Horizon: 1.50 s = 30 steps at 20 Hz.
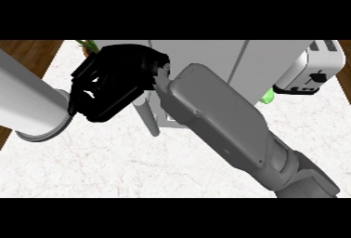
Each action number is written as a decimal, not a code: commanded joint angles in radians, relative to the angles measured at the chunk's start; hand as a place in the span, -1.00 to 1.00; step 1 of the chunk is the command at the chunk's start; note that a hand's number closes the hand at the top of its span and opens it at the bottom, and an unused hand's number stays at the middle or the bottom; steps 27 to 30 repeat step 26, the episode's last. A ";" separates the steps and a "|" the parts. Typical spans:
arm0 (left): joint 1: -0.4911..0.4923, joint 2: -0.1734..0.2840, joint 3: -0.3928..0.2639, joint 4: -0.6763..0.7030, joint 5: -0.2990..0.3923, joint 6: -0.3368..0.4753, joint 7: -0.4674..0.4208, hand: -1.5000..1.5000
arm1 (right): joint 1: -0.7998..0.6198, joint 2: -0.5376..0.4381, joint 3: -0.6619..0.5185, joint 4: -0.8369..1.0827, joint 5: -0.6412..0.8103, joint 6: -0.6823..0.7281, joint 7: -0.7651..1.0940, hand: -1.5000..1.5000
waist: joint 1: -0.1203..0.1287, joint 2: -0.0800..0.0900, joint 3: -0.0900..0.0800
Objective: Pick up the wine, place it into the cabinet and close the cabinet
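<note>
Black right hand [109,88] fingers curled, contents unclear, beside grey cabinet [205,53], toaster [308,69], no readable writing

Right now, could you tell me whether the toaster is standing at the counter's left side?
No, the toaster stands at the counter's far right, beside the cabinet, with something green just below it.

Kitchen: white marble counter [171,162], toaster [312,69], grey cabinet [226,56], wood floor [27,53] beyond counter edge.
</note>
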<state>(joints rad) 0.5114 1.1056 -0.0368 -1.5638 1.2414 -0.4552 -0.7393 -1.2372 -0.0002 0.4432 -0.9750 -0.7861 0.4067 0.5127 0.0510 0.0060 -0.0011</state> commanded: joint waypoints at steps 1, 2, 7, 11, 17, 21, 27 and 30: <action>0.019 -0.030 0.038 0.007 -0.032 -0.048 -0.032 -1.00 | -0.018 0.000 -0.036 0.128 -0.051 0.093 -0.071 1.00 | 0.002 0.001 0.001; 0.021 0.003 0.074 0.032 0.024 -0.111 -0.006 -1.00 | -0.032 -0.003 -0.087 0.177 -0.042 0.151 -0.067 1.00 | 0.004 0.004 0.001; -0.029 -0.039 0.088 0.050 -0.002 -0.085 0.035 -1.00 | -0.029 0.000 -0.090 0.226 -0.036 0.149 -0.125 1.00 | -0.018 0.001 0.000; -0.006 -0.061 0.079 -0.014 -0.020 -0.028 0.061 -1.00 | -0.036 -0.048 -0.124 0.295 -0.021 0.163 -0.181 1.00 | -0.008 0.005 0.001; -0.026 -0.069 0.101 0.025 -0.018 -0.070 0.077 -1.00 | -0.077 -0.116 -0.156 0.329 0.034 0.058 -0.252 1.00 | -0.007 0.008 -0.001; -0.026 -0.075 0.102 0.013 -0.040 -0.062 0.082 -1.00 | -0.042 -0.168 -0.167 0.309 0.080 0.025 -0.322 1.00 | -0.019 0.009 0.000; -0.052 -0.068 0.094 -0.006 -0.058 -0.061 0.109 -1.00 | -0.046 -0.158 -0.167 0.307 0.087 0.009 -0.341 1.00 | -0.027 0.013 -0.001; -0.052 -0.068 0.094 -0.006 -0.058 -0.061 0.109 -1.00 | -0.046 -0.158 -0.167 0.307 0.087 0.009 -0.341 1.00 | -0.027 0.013 -0.001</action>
